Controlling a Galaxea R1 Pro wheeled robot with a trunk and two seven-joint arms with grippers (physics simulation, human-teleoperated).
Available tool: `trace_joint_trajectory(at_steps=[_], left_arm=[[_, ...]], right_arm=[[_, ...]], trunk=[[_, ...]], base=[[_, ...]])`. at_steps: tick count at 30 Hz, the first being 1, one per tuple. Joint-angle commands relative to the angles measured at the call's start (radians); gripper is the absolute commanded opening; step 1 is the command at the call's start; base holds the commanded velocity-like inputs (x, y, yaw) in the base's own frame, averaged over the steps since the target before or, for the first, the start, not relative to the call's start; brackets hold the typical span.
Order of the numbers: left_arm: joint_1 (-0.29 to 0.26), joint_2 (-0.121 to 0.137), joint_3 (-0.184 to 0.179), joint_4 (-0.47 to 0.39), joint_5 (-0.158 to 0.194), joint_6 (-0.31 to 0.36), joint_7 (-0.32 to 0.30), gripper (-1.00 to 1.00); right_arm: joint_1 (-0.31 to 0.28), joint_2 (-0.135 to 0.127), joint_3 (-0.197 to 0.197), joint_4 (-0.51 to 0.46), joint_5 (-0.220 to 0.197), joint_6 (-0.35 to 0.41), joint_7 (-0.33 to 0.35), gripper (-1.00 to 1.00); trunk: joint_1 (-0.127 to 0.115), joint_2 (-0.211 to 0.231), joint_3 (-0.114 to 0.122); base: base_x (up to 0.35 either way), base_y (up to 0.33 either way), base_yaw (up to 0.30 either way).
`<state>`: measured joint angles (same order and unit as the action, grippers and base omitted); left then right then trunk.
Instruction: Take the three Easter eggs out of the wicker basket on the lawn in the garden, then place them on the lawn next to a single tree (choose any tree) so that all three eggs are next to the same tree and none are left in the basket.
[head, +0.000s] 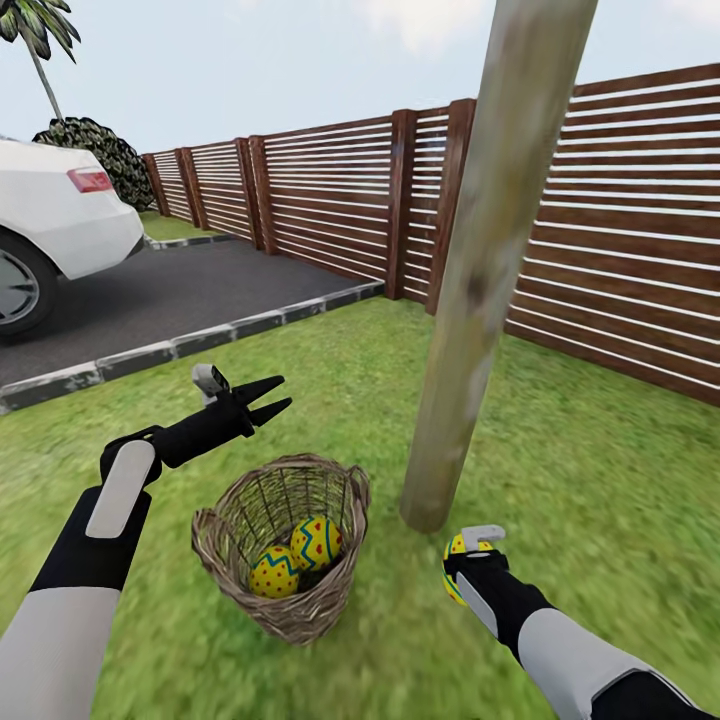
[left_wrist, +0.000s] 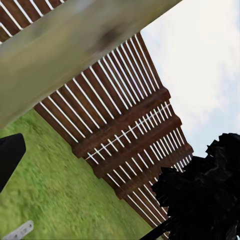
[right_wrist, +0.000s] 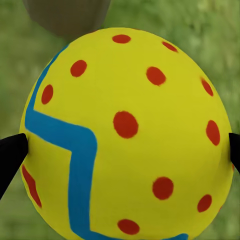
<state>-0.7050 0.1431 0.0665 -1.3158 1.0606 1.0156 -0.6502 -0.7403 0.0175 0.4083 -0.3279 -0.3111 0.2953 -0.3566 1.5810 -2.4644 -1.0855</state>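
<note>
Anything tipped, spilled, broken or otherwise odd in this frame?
Nothing stands out. The wicker basket sits upright on the lawn with two eggs inside; the right gripper holds the third egg near the tree.

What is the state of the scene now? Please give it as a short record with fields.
eggs in basket: two Easter eggs in the wicker basket
third egg: held egg between the fingers of the right gripper, low near the base of the tree
left gripper: open, holding nothing, above the basket
ground: lawn
background: wooden fence, white car on the driveway
</note>
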Motion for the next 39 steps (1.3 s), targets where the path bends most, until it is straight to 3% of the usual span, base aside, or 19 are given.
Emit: trace_joint_trajectory(at_steps=[1,5,39], left_arm=[[-0.001,0.000,0.001,0.000,-0.003,0.004,-0.005,1.00],[-0.001,0.000,0.001,0.000,-0.003,0.004,-0.005,1.00],[-0.001,0.001,0.002,0.000,-0.002,0.004,-0.006,1.00]], right_arm=[[-0.001,-0.001,0.009,-0.002,-0.008,0.005,-0.005,-1.00],[-0.001,-0.001,0.009,-0.001,-0.008,0.005,-0.005,-1.00],[-0.007,-0.002,0.009,-0.010,-0.006,-0.006,-0.005,-1.00]], trunk=[[0.004,-0.008,-0.004],[0.019,-0.036,-0.017],[0.034,-0.044,-0.148]], base=[[0.000,0.000,0.000],[0.000,0.000,0.000],[0.072,0.000,0.000]])
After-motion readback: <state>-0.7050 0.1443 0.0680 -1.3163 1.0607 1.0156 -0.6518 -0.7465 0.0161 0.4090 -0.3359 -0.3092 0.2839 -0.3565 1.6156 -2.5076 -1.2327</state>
